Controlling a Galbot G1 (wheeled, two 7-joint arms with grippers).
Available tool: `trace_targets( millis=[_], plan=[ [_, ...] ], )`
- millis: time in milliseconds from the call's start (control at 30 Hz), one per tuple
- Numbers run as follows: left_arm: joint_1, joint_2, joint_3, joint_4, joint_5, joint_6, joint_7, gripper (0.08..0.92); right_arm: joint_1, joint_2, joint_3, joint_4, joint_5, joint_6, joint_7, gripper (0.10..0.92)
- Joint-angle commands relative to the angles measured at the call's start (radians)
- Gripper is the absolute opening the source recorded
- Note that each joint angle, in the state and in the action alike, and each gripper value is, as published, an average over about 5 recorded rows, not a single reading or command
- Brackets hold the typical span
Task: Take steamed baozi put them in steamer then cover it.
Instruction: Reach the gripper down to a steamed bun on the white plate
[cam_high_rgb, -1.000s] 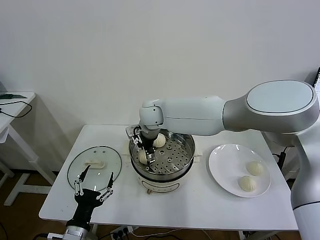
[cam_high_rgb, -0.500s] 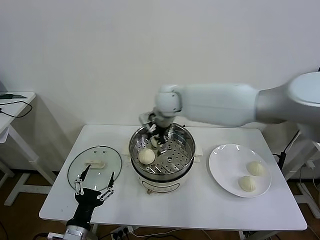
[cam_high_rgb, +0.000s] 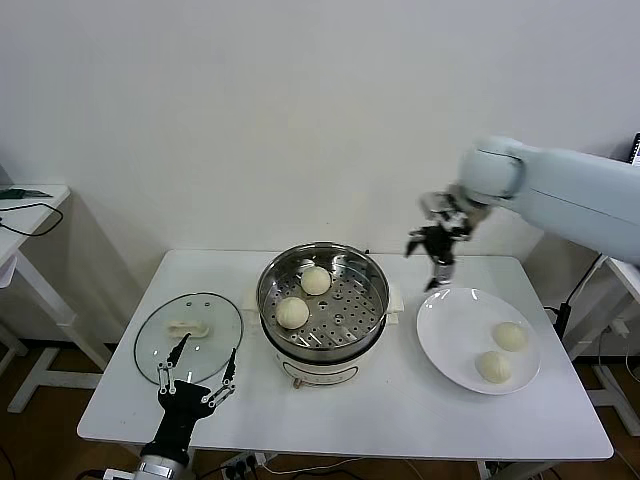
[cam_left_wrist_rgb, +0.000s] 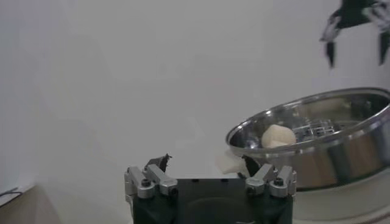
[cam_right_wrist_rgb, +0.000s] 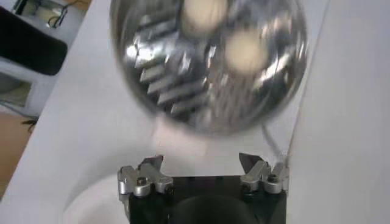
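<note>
The steel steamer (cam_high_rgb: 322, 305) stands mid-table with two baozi (cam_high_rgb: 292, 312) (cam_high_rgb: 316, 280) on its perforated tray. Two more baozi (cam_high_rgb: 510, 336) (cam_high_rgb: 494, 366) lie on the white plate (cam_high_rgb: 450, 335) at the right. The glass cover (cam_high_rgb: 189, 323) lies flat on the table at the left. My right gripper (cam_high_rgb: 437, 252) is open and empty, up in the air between the steamer and the plate. It looks down on the steamer (cam_right_wrist_rgb: 207, 61). My left gripper (cam_high_rgb: 202, 372) is open and empty, raised at the table's front edge by the cover. The steamer also shows in the left wrist view (cam_left_wrist_rgb: 317, 143).
A white side table (cam_high_rgb: 25, 215) with a cable stands at the far left. The white wall is close behind the table. Bare table top (cam_high_rgb: 400, 405) lies in front of the steamer and plate.
My right gripper has left a baozi in the steamer, lifted out and swung right towards the plate, now empty. The left gripper has barely moved.
</note>
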Motion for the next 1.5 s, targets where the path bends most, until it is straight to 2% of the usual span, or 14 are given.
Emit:
trace_targets(
  millis=[33,400,967,1300,1500],
  plan=[
    [0.004,-0.001,0.005,0.005,0.003,-0.001,0.001,0.823,-0.228,-0.183,0.081,-0.009,-0.152,0.056,-0.036,0.823],
    [0.007,-0.005,0.000,0.009,0.002,0.000,0.001,0.823,-0.458,-0.143,0.281,-0.104,-0.250,0.052,0.012,0.823],
    [0.010,-0.009,-0.010,0.016,-0.002,-0.001,0.000,0.823,-0.574,-0.089,0.375,-0.166,-0.331,0.051,0.007,0.818],
    [0.005,-0.011,-0.011,0.019,-0.003,-0.001,-0.001,0.823,-0.567,-0.071,0.377,-0.181,-0.331,0.051,0.019,0.694],
    [0.005,-0.010,-0.009,0.017,-0.003,0.000,-0.001,0.823,-0.454,-0.062,0.329,-0.165,-0.308,0.058,-0.011,0.671]
  ],
)
